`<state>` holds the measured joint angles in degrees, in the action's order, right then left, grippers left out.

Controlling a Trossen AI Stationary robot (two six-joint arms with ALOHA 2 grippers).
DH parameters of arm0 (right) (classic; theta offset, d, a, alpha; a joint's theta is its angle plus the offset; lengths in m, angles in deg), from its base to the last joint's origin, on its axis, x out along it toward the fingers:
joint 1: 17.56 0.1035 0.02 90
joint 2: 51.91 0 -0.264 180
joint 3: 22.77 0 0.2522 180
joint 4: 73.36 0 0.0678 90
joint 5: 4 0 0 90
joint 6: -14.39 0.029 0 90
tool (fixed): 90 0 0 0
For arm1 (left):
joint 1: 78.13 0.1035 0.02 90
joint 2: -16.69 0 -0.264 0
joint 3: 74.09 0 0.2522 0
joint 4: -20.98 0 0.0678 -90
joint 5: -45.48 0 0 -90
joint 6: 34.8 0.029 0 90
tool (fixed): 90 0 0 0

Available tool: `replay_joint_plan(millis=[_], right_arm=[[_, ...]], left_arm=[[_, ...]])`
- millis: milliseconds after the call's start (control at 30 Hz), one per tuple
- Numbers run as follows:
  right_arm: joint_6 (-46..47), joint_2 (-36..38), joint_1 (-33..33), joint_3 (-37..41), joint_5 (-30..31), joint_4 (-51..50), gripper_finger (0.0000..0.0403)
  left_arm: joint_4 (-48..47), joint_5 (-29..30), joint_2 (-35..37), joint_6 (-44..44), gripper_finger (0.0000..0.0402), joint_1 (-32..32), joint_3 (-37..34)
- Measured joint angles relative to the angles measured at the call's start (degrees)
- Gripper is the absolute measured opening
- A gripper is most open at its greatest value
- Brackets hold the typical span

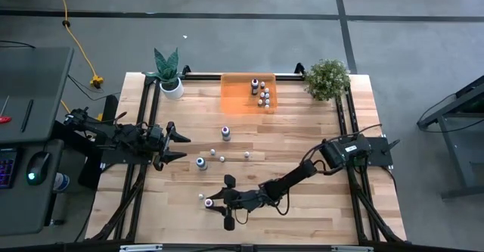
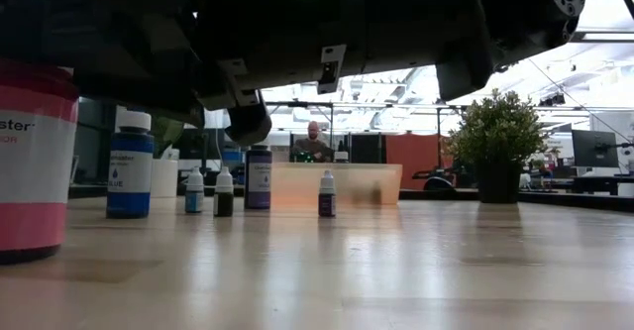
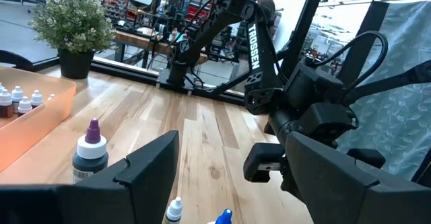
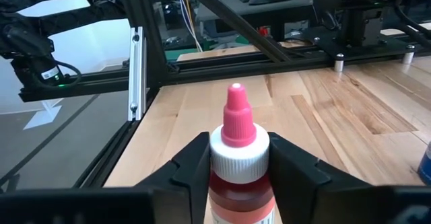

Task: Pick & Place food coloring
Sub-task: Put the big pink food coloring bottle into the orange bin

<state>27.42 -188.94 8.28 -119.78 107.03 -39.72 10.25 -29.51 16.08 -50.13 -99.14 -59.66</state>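
Note:
A food coloring bottle [image 4: 237, 126] with a red body, white cap and pink nozzle stands upright near the table's front edge [image 1: 202, 199]. It looms at the left of the low view [image 2: 35, 162], base on the wood. My right gripper [image 4: 239, 163] reaches level toward the table's left [image 1: 212, 203], its fingers closed on either side of the bottle. Loose bottles stand mid-table, among them a larger one [image 1: 225, 133] and a blue one [image 2: 130, 166]. Several more bottles [image 1: 262, 94] sit in the orange tray [image 1: 236, 101]. My left gripper [image 1: 178, 146] waits open at the table's left. My right gripper pinches the bottle between its two fingers [image 4: 192, 167], one on each side of the white cap [image 4: 219, 150] and the top of the red body. The fingers come in level, from the table's right side. The bottle stands upright with its base on the table.
Two potted plants stand at the far corners [image 1: 168, 74] [image 1: 327, 78]. Black rails [image 1: 144, 123] frame the table's sides. Small droppers [image 1: 212, 153] [image 1: 246, 155] stand between the two arms. A person [image 2: 313, 137] sits in the room beyond the table.

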Motion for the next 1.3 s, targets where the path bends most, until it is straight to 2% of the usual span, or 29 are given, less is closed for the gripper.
replay_joint_plan(millis=[300,600,967,1200,1300], right_arm=[[-0.41,0.09,0.4,-0.2,2.35,-0.83,0.0116],[-1.96,0.2,1.4,-4.62,5.44,-5.84,0.0115],[-0.02,0.77,2.49,-14.41,16.67,-16.95,0.0113],[2.25,5.64,1.31,-15.4,24.8,-27.94,0.0112],[4.95,8.0,-0.16,-15.28,26.18,-32.63,0.0112]], left_arm=[[0.0,0.0,0.0,0.0,0.0271,0.0,0.0],[0.0,0.0,0.01,0.0,0.0271,-0.01,0.0],[0.0,0.0,0.01,0.0,0.0271,-0.01,0.0],[-0.01,0.0,-0.01,0.0,0.0271,-0.01,0.0],[0.0,0.0,0.0,0.0,0.0271,-0.01,0.0]])
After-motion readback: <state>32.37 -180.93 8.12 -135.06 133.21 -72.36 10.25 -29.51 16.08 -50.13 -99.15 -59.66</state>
